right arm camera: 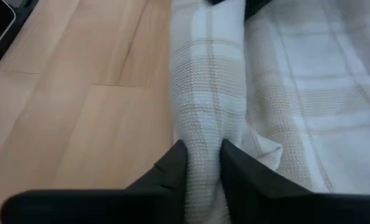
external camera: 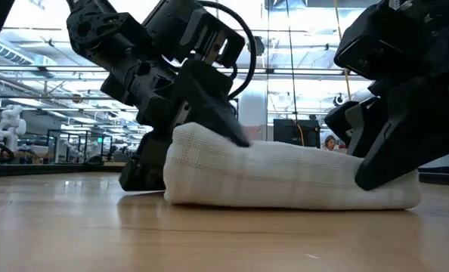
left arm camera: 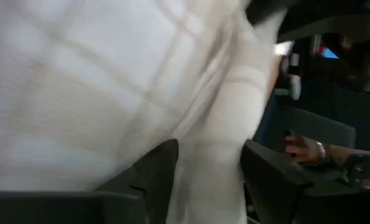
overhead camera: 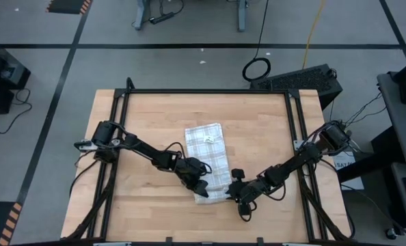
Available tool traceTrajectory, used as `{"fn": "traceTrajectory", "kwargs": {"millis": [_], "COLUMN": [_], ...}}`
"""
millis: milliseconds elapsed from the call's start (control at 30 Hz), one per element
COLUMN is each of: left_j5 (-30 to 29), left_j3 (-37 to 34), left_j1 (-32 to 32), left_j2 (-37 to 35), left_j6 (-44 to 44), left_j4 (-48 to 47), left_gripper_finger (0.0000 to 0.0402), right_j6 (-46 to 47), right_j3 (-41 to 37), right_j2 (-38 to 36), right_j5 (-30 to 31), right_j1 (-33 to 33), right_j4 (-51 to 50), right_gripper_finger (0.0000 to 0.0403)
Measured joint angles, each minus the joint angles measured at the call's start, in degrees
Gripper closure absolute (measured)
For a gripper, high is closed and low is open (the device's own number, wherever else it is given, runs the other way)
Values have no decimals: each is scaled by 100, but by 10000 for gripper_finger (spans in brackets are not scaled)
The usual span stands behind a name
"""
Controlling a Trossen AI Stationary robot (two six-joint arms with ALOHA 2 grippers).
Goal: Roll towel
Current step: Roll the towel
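High view: towel (overhead camera: 208, 154) mid-table.

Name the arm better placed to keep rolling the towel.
Neither alone, probably: the left end effector and right end effector are each at one end of the towel's rolled near edge, so both look placed to roll together.

The right gripper (right arm camera: 203, 163) has its dark jaws pressed tight on a raised fold of the towel (right arm camera: 207, 87), which runs away from them as a narrow rolled ridge (tan-grey check lines cross its weave). Beside the ridge the rest of the cloth lies flat, and on the other side shows the pale wooden counter (right arm camera: 79, 106).
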Motion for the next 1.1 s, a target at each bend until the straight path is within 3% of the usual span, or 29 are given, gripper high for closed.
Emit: {"fn": "traceTrajectory", "kwargs": {"millis": [267, 367, 467, 600, 767, 833, 1100], "left_j5": [115, -534, -1495, -2760, -4327, -4606, -4715], "left_j3": [6, 6, 143, 303, 332, 342, 419], "left_j1": [243, 124, -401, -1306, -1978, -2124, -2227], "left_j2": [-1109, -1613, -1892, -1806, -1549, -1446, -675], "left_j6": [869, 1286, 2268, 3534, 3837, 4129, 4885], "left_j4": [-864, -1033, -1090, -1136, -1557, -1539, -1298], "left_gripper_finger": [206, 206, 206, 195, 167, 156, 132], "right_j6": [266, 297, 438, 450, 476, 479, 527], "right_j3": [-4, -4, -4, -4, -7, -9, -9], "right_j2": [2, 2, 2, 6, 8, 8, 8], "right_j5": [-324, -425, -528, -565, -573, -589, -598], "right_j1": [-106, -175, -266, -333, -368, -372, -372], "right_j4": [13, 12, 6, 22, 37, 48, 50], "right_gripper_finger": [381, 381, 380, 380, 380, 380, 380]}}
